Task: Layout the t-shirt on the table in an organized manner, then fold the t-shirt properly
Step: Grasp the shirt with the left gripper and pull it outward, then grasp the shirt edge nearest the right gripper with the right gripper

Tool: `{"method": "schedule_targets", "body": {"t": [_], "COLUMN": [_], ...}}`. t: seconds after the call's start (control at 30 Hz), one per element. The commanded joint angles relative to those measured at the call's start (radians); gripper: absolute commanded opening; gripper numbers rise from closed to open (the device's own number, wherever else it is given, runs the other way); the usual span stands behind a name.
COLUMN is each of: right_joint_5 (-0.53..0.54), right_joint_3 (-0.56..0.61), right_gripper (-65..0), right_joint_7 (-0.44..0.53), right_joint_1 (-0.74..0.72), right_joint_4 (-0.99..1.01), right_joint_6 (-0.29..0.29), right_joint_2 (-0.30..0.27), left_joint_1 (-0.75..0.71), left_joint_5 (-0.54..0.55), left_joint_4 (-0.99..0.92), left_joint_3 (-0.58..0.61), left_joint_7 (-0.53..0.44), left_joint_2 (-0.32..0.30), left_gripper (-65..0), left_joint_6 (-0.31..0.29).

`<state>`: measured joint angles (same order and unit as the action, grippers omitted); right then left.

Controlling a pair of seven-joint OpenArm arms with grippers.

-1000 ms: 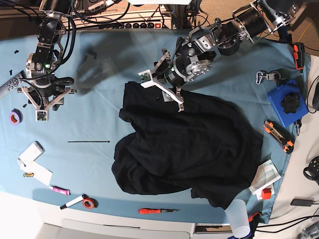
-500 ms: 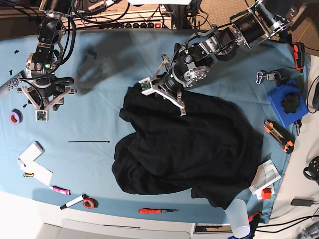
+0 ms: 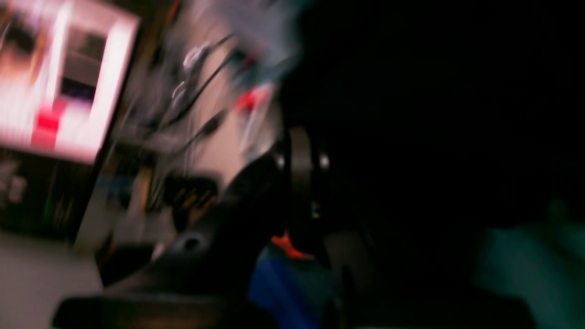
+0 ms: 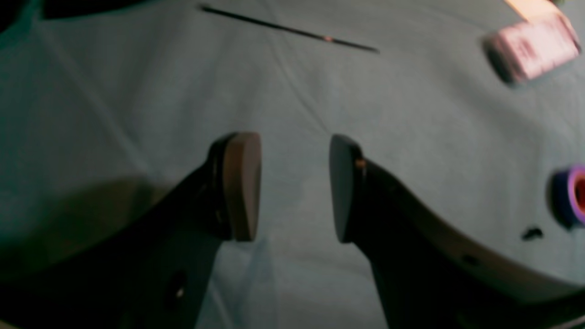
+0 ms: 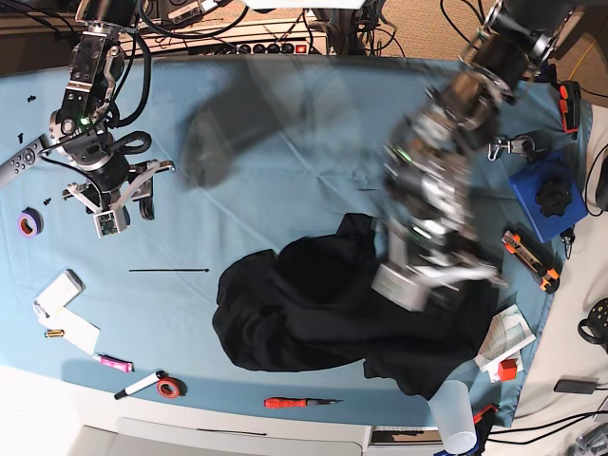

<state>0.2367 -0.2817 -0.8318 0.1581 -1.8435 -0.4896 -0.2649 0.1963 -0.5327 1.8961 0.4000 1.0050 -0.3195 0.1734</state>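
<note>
Two grippers: the left gripper (image 5: 432,275), blurred, is clamped on the large black soft-fabric t-shirt (image 5: 323,309); the right gripper (image 4: 295,187) gapes empty above the light blue cloth-covered table (image 4: 137,91).

The base view was evenly and brightly lit from above, and the counter (image 5: 285,123) showed soft grey shadows near its far edge. The left arm (image 5: 432,190) was smeared by heavy motion blur, while the rest stayed sharp. The left wrist view was dim and badly blurred, its right half nearly black, with a washed-out bright patch at the upper left. The right wrist view was darker and soft, with a broad shadow at lower left, and the roll of tape (image 4: 571,194) was out of focus
</note>
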Motion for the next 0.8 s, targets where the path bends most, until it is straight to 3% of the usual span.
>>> {"method": "schedule_targets", "body": {"t": [0.0,0.13,0.23,0.33,0.43,0.53,0.67,0.77], "right_joint_5": [0.019,0.048,0.047,0.031,0.032,0.032,0.032,0.001], "right_joint_3": [-0.007,-0.003,0.019,0.066,0.134,0.230,0.369,0.462], "right_gripper": [-39.9,-39.9,-39.9,-39.9,-39.9,-39.9,-39.9,-39.9], "right_joint_7": [0.031,0.078,0.079,0.077,0.079,0.083,0.088,0.093], "right_joint_1": [-0.011,-0.014,-0.044,-0.085,-0.138,-0.190,-0.261,-0.309], "right_joint_4": [-0.015,-0.012,0.004,0.051,0.138,0.209,0.246,0.249], "right_joint_6": [-0.008,-0.020,-0.019,-0.019,-0.019,-0.021,-0.093,-0.096], "right_joint_2": [-0.012,-0.007,0.013,0.033,0.041,0.041,0.083,0.143], "left_joint_1": [0.021,0.020,0.020,0.020,0.019,0.017,0.018,0.017], "left_joint_5": [0.023,0.226,0.277,0.346,0.466,0.536,0.543,0.549], "left_joint_4": [0.018,0.018,0.017,0.017,0.017,0.016,0.016,0.015], "left_joint_3": [-0.064,-0.299,-0.428,-0.518,-0.556,-0.557,-0.557,-0.557], "left_joint_7": [-0.037,-0.056,-0.064,-0.086,-0.089,-0.090,-0.101,-0.100], "left_joint_2": [0.001,0.000,-0.005,-0.055,-0.129,-0.178,-0.185,-0.185], "left_gripper": [-65.0,-65.0,-65.0,-65.0,-65.0,-65.0,-65.0,-65.0], "left_joint_6": [-0.005,-0.122,-0.131,-0.146,-0.198,-0.202,-0.201,-0.201]}}
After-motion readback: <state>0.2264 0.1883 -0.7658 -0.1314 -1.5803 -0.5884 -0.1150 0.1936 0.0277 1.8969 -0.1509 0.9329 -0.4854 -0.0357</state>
